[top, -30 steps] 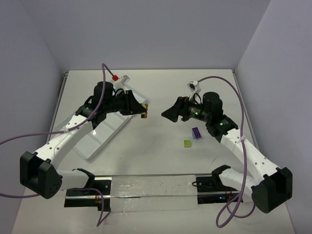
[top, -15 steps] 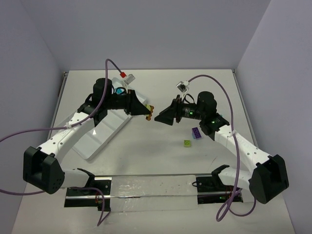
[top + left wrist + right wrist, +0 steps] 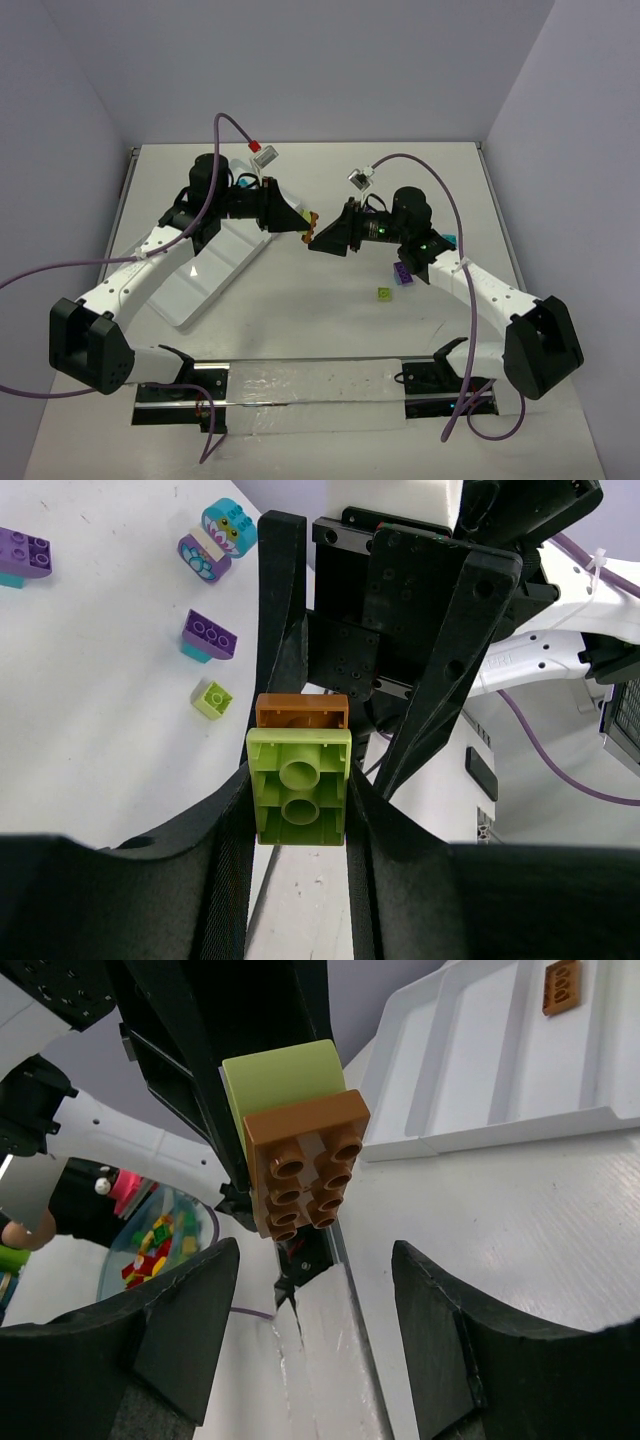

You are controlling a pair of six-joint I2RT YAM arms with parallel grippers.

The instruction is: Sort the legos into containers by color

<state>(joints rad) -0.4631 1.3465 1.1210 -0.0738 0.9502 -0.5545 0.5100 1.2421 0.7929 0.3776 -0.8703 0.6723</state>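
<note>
The left gripper is clamped on a lime-green brick with an orange-brown brick stuck to it, held above the table at 3 o'clock of the white tray. The right gripper faces it, its jaws apart on either side of the orange-brown brick. A purple brick and a small lime brick lie at its 4 o'clock. A second brown brick sits in a tray compartment.

From the left wrist we only get a sliver of the brown brick behind the lime green brick; overhead they're tiny but can be told apart.
</note>
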